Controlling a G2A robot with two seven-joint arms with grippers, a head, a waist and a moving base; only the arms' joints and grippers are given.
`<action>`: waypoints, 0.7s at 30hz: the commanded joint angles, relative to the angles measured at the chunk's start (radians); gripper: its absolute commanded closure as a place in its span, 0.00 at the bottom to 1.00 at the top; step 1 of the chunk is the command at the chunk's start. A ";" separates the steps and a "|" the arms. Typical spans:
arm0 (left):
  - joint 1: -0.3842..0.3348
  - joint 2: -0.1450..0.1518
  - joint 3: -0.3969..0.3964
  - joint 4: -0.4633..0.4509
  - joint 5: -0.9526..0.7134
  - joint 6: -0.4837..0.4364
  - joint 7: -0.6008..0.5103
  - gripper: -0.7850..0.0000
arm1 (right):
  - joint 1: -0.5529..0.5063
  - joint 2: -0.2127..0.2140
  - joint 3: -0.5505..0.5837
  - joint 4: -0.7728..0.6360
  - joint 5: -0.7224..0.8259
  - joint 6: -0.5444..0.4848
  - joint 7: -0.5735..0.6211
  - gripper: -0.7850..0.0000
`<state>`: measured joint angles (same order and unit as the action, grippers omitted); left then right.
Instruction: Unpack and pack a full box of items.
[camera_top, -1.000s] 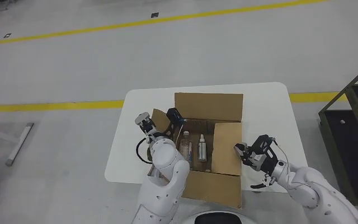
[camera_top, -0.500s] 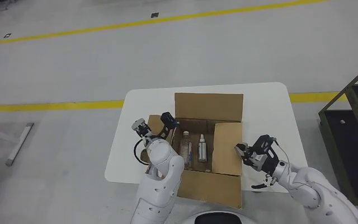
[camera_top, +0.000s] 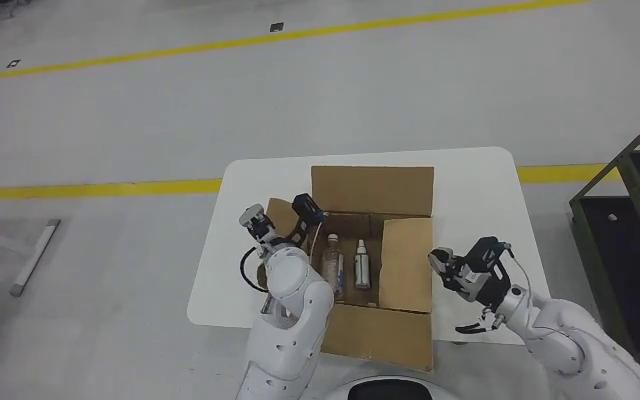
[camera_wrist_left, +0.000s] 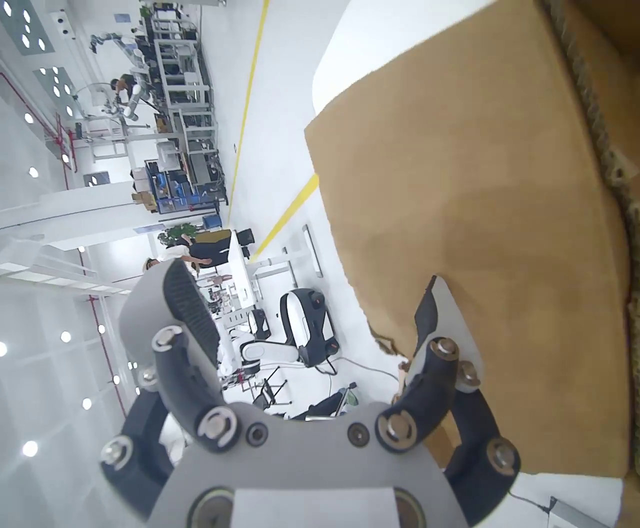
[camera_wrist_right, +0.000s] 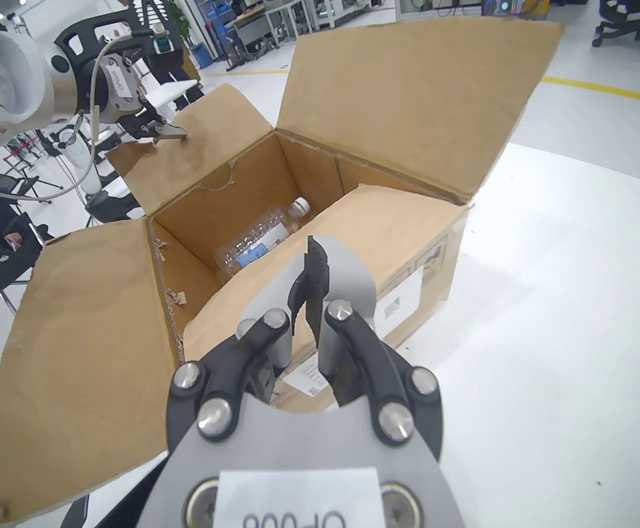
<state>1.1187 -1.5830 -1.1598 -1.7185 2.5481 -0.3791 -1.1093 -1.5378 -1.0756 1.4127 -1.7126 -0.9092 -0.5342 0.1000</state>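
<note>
The left gripper (camera_top: 307, 208) has swung outward across the left flap (camera_top: 283, 215) of the brown cardboard box (camera_top: 372, 190) and come partway back. It now sits at that flap's torn outer corner, a little farther from the box's opening than a second ago. Its jaws are spread wide and hold nothing, and one finger (camera_wrist_left: 425, 320) lies against the flap's face. The flap stands splayed much as it did before. The right gripper (camera_top: 440, 262) has drawn back slightly from the right flap (camera_top: 405, 265), which leans in over the opening. This gripper hovers beside the flap above the white rounded table (camera_top: 480, 180), its jaws pressed together on nothing. The clear plastic bottle and the whitish spray bottle have not moved and lie side by side on the box floor. This looks like flap-clearing rather than picking: unpacking has barely begun, and the inward-leaning right flap leaves both bottles uncovered and within reach.
</note>
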 joint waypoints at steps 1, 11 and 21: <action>0.018 -0.003 0.012 -0.057 -0.034 -0.007 0.020 0.00 | -0.022 0.004 0.030 -0.019 0.007 -0.007 -0.009 1.00; 0.099 -0.027 0.126 -0.224 -0.331 -0.146 0.113 0.00 | -0.143 0.017 0.184 -0.050 0.042 -0.023 -0.068 1.00; 0.060 -0.059 0.106 -0.056 -0.991 -0.241 0.017 0.00 | -0.213 0.017 0.232 -0.010 0.063 -0.028 -0.100 1.00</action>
<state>1.1862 -1.6404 -1.0484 -1.7973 1.6370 -0.6238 -1.0833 -1.7473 -1.0580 1.6435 -1.7253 -0.8454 -0.5626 0.0020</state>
